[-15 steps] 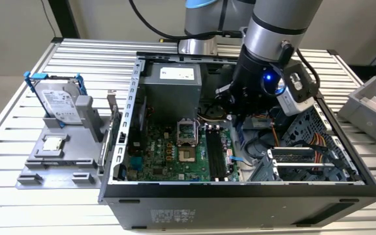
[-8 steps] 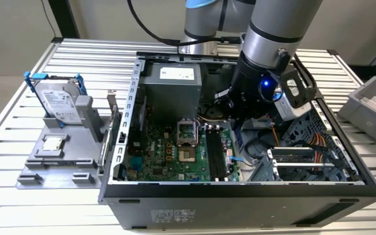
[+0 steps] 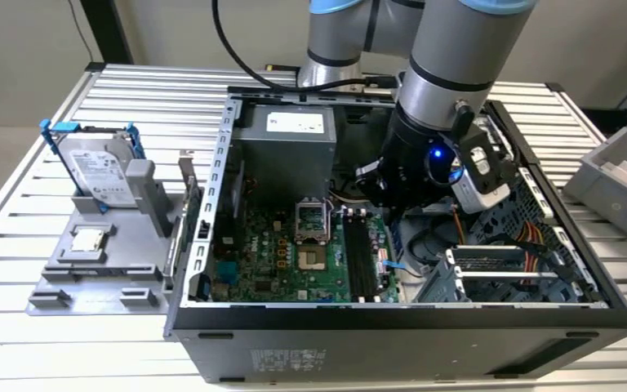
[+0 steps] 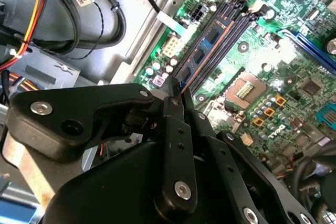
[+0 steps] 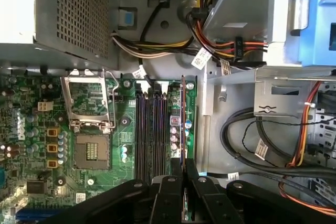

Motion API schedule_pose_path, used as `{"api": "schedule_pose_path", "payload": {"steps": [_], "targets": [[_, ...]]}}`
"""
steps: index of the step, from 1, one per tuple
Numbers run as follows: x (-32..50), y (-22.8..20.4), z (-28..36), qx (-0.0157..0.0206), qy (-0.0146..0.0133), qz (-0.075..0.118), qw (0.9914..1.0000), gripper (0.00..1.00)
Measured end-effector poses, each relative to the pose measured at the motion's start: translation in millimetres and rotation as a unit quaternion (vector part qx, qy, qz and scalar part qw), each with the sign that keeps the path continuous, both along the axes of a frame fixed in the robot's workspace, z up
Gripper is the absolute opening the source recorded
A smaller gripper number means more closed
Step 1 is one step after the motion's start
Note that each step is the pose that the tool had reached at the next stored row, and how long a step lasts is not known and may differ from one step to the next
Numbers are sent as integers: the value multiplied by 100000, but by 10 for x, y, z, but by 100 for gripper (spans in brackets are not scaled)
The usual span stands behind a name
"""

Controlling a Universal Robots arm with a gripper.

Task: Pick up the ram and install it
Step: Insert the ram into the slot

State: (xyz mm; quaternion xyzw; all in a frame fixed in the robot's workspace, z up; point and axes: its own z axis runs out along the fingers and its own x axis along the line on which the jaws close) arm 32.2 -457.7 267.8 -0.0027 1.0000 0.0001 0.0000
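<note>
From the exterior view I see my arm reaching down into the open computer case [image 3: 401, 314], which lies on the slatted desk [image 3: 20, 245]. The jaws [image 3: 392, 214] sit low over the green motherboard [image 3: 291, 253], above and to the right of the long black memory slots [image 3: 362, 257]. I cannot make out the ram from here. Well away from the jaws, outside the case toward the exterior view's left, the hard drive [image 3: 101, 167] stands in its blue bracket on a grey holder [image 3: 101, 273], with a small silver chip [image 3: 87, 239] lying below it.

In the second wrist view the jaws [image 4: 177, 88] are drawn narrow, pinching the ram around its middle. The stick runs away from the fingertips, on edge, alongside the outermost of the dark slots [image 4: 231, 30], beside the metal wall of the case.

In the first wrist view the jaws [image 5: 184, 165] again close thinly on the ram [image 5: 182, 119], which stands on edge straight out from them, off to the right of the slots, near the board's edge. The empty slots [image 5: 149, 135] lie just beside it, and the processor socket [image 5: 89, 103] further off. I cannot tell whether the stick is fully seated.
</note>
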Motion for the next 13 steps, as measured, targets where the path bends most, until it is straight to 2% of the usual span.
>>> {"api": "schedule_pose_path", "payload": {"steps": [5,13], "targets": [[0,0,-1,-34,-2,5,100000,0],[-1,0,-63,-22,-6,182,100000,0]]}}
